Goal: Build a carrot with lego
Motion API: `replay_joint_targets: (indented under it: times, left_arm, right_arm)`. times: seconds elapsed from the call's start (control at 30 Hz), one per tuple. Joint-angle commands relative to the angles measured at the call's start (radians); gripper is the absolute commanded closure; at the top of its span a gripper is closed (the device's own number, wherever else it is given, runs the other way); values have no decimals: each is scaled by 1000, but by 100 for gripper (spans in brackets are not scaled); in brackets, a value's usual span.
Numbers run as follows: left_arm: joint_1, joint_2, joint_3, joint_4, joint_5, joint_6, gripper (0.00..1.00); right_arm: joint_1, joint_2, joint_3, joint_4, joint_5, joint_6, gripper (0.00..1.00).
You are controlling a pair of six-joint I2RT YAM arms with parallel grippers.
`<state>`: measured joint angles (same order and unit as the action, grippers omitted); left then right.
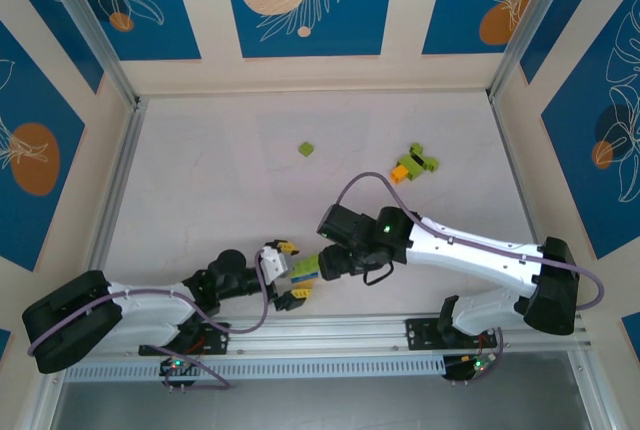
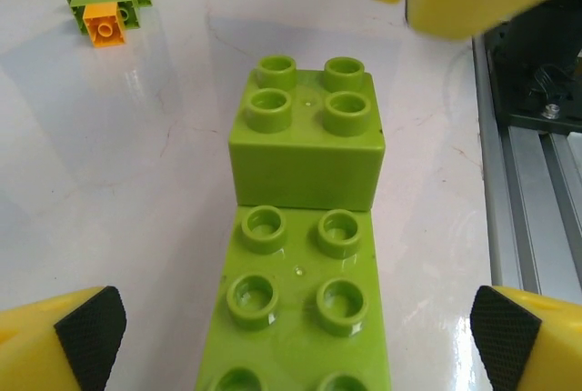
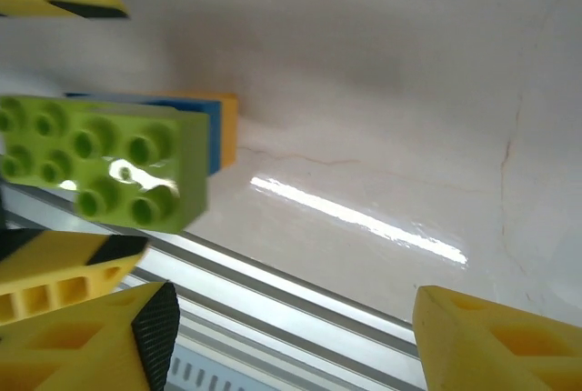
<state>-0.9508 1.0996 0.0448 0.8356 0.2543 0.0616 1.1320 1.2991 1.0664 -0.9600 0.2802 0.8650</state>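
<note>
Standing part-built: lime lego stack (image 1: 305, 268), tabletop (image 1: 200, 180) six o'clock, between left fingers (image 2: 86, 332) and right fingers (image 3: 491, 341), both spread, holding nothing. Unjoined: green-orange clump (image 1: 413, 164), two o'clock; single green brick (image 1: 306, 149), twelve o'clock.

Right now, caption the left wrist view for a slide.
Left gripper, jaws open, flanking two lime green lego bricks; a green-and-orange cluster lies beyond, upper left.

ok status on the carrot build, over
left gripper open, astride green brick stack, pads not touching. right gripper open, close beside it. orange-green clump and lone green brick sit well back, nothing blocking.
</note>
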Motion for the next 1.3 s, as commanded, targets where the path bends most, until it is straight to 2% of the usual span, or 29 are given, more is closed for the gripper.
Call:
replay_joint_targets:
  times: [0.0, 0.37, 0.7, 1.27]
  left_arm:
    - [6, -34, 15, -15, 10, 3, 0]
    - [6, -46, 23, -39, 13, 4, 0]
    - [6, -1, 42, -33, 60, 7, 0]
    - [6, -10, 42, -39, 60, 7, 0]
  right_arm:
    - [6, -9, -38, -3, -43, 42, 31]
    - [-10, 76, -31, 46, -44, 18, 31]
    - [-64, 84, -26, 42, -31, 2, 33]
    - [-140, 178, 28, 48, -13, -76, 33]
